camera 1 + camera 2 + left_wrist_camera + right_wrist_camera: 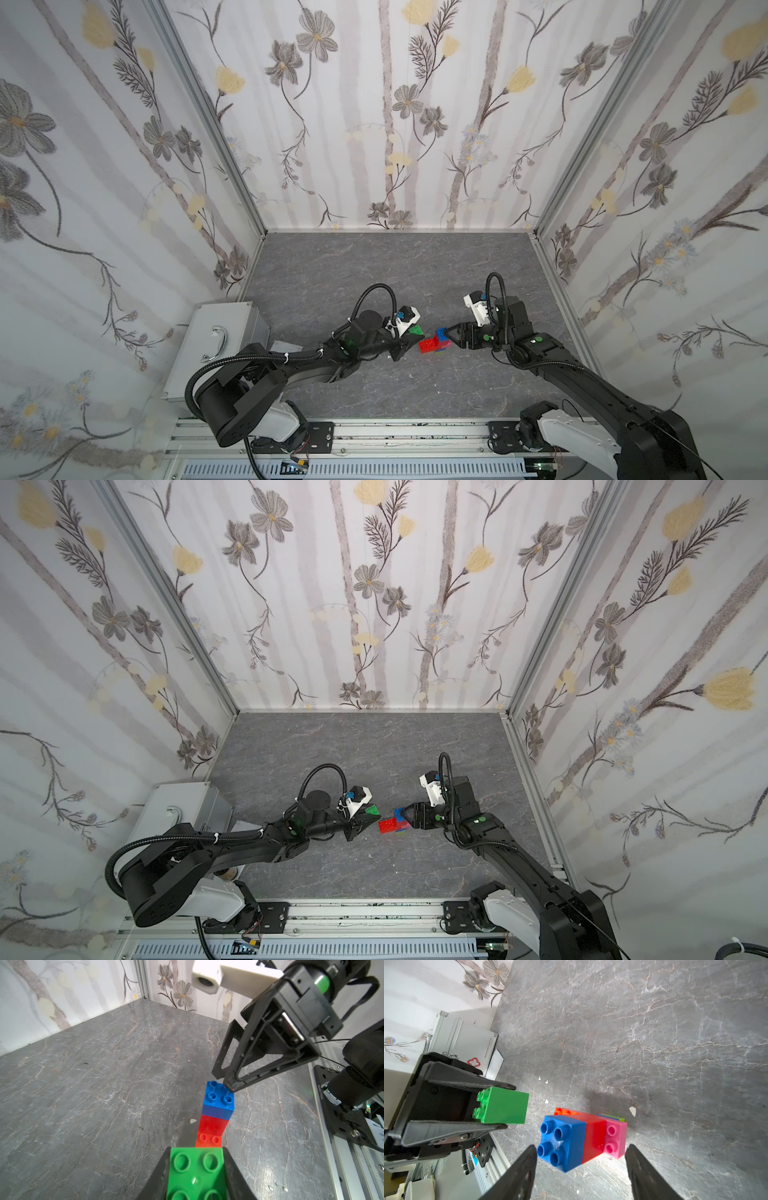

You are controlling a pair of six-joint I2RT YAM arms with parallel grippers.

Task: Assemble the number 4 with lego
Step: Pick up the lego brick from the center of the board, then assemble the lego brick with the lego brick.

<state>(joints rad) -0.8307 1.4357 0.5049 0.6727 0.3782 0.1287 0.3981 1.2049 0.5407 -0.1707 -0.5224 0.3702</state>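
Dark green brick point(196, 1174), nearest the lens in the left wrist view: pinched across its smooth sides by the left pincer point(508, 1106), studs turned back toward the wrist, hollow underside facing the build just to its right.

Part-built number 4 point(434, 341): near the middle of the bench point(374, 270), between the two arms; whether it sits flat or tipped cannot be told. Blue brick point(562, 1142), red brick point(593, 1138) and pink brick point(614, 1138) are joined in a row. A long red brick point(564, 1111) sits behind them, with a lime sliver point(618, 1119) beyond, mostly hidden.

Right pincer point(581, 1147): spread, one jaw on either side of the blue-to-pink row, with a gap showing on the pink side.

Handling, judged: light, rigid, glossy plastic. Not fragile, but the flat faces are slick and joints may pop under a skewed push. Take by opposite flat sides, leaving studs and underside free. Brace the build, which could skate on the bench.

Writing: silver case point(463, 1039), at the left edge, bears a red cross emblem point(473, 1062) and a line of print too small to read. No maker's mark is legible on any stud.
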